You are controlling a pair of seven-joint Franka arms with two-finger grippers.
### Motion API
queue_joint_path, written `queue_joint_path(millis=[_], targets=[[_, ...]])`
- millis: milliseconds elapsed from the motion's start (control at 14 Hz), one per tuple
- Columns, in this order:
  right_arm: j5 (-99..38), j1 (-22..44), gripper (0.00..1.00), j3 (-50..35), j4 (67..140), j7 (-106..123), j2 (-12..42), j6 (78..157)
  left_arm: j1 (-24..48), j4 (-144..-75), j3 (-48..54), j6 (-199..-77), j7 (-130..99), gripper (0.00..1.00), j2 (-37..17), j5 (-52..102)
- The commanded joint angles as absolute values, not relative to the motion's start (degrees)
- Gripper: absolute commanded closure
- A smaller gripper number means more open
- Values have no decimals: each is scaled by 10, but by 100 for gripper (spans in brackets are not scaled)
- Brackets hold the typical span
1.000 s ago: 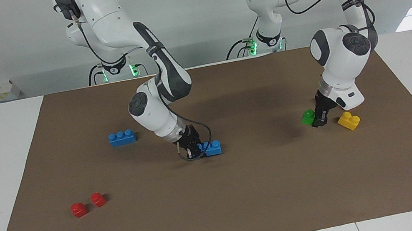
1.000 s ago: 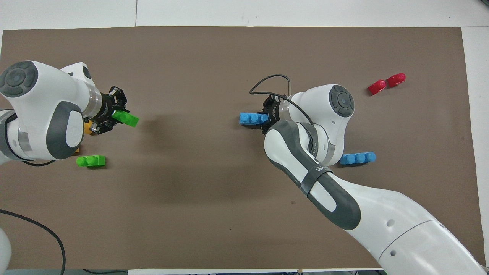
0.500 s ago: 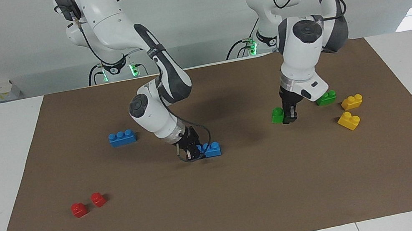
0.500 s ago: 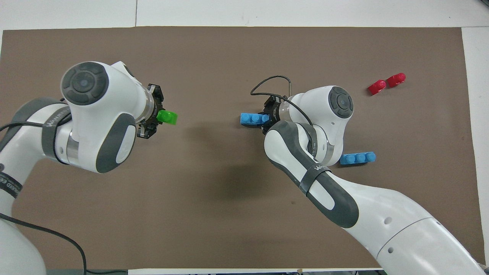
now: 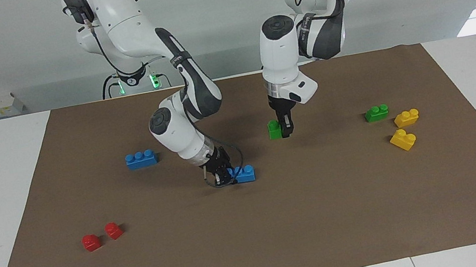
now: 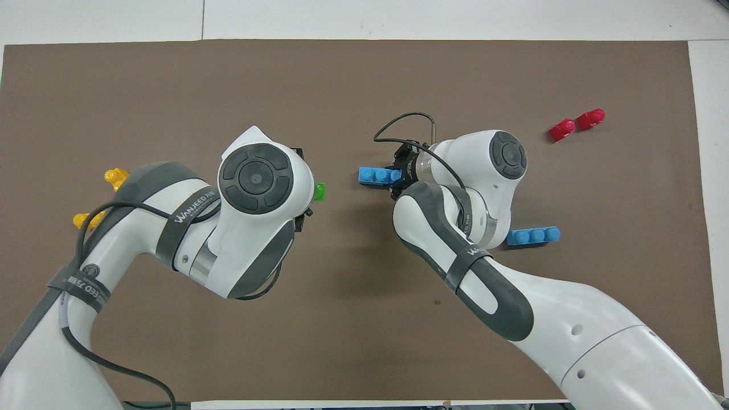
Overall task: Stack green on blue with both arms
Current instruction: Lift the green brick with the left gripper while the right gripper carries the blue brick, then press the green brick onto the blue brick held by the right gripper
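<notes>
My left gripper point(image 5: 285, 133) is shut on one end of a green two-stud brick point(image 5: 273, 129) and holds it in the air over the middle of the mat; in the overhead view only the brick's tip point(image 6: 320, 191) shows past the wrist. My right gripper point(image 5: 224, 175) is shut on one end of a blue three-stud brick point(image 5: 245, 173) low at the mat, also seen in the overhead view point(image 6: 376, 175). The green brick is a short way from the blue one, toward the left arm's end. A second blue brick point(image 5: 140, 159) and a second green brick point(image 5: 376, 113) lie on the mat.
Two yellow bricks point(image 5: 406, 117) point(image 5: 402, 139) lie beside the second green brick toward the left arm's end. Two red bricks point(image 5: 91, 242) point(image 5: 113, 230) lie toward the right arm's end, farther from the robots. A brown mat point(image 5: 312, 218) covers the table.
My left arm has carried the green brick up from beside the yellow bricks toward the middle of the mat, closer to the held blue brick. The right gripper has stayed in place on the blue brick.
</notes>
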State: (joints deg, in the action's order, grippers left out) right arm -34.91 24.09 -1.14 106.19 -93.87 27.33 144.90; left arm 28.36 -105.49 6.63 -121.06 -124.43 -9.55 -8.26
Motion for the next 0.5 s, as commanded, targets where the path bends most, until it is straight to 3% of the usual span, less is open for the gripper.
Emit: queue_joint_path(millis=[0, 429], targets=[[-363, 250, 100, -11, 1071, -940, 279, 1470, 309, -986, 58, -1182, -1284, 100, -133, -95], [-362, 250, 100, -11, 1071, -940, 279, 1470, 350, -867, 56, -1131, -1289, 100, -254, -95]])
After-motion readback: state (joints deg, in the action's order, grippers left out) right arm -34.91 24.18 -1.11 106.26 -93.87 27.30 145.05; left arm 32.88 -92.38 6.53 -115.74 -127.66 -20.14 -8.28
